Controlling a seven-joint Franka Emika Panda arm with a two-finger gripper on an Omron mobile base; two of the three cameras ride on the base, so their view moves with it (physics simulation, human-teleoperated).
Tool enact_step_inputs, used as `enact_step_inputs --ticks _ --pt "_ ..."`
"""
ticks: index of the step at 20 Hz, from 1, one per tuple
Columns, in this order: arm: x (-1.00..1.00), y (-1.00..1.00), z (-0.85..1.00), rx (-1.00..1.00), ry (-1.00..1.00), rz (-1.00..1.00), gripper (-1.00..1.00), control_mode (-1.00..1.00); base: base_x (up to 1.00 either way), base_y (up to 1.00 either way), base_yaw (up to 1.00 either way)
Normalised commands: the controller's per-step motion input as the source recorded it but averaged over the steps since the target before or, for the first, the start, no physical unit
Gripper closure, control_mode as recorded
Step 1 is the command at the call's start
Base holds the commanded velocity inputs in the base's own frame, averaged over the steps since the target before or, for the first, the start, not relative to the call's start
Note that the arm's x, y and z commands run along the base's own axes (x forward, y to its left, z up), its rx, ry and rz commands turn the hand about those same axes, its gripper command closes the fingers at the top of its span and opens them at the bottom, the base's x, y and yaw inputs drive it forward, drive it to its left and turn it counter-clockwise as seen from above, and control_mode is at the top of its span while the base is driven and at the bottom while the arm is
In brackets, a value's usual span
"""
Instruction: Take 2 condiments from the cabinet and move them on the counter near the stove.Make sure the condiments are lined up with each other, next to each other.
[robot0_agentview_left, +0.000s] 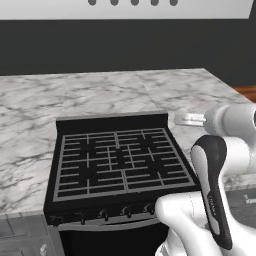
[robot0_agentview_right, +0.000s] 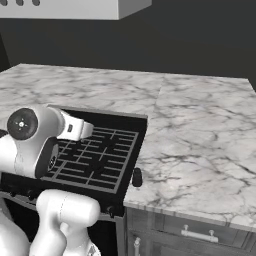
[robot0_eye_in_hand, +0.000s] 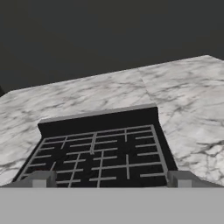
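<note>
We see a kitchen, black gas stove (robot0_agentview_left: 120, 165) with grid grates and front knobs, white marble counter (robot0_agentview_right: 200, 130) around the stove, grey cupboard fronts (robot0_agentview_right: 200, 237) below the counter.

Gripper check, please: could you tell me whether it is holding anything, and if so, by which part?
Nothing is held: the gripper is open, its fingertips wide apart above the stove.

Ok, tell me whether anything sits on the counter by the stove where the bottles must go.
Something does: a small dark bottle stands on the counter just right of the stove. The gripper hovers above the stove, jaws apart, holding nothing.
</note>
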Motion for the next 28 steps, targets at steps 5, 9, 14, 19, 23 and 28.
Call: enact_step_inputs --ticks 5,9,14,19,23,28 --pt "-0.44 0.0 0.07 0.0 0.0 -0.06 -1.0 -1.0 0.0 0.0 0.0" --pt "-0.52 0.0 0.0 0.0 0.0 -0.1 -1.0 -1.0 0.0 0.0 0.0" --pt "-0.49 0.0 0.0 0.0 0.0 -0.08 -1.0 -1.0 0.0 0.0 0.0" --pt "-0.3 0.0 0.0 -0.02 0.0 -0.03 -1.0 -1.0 0.0 0.0 0.0" --pt "-0.03 0.0 0.0 -0.01 0.01 0.01 -1.0 -1.0 0.0 0.0 0.0" --pt "0.0 0.0 0.0 0.0 0.0 0.0 -1.0 1.0 0.0 0.0 0.0"
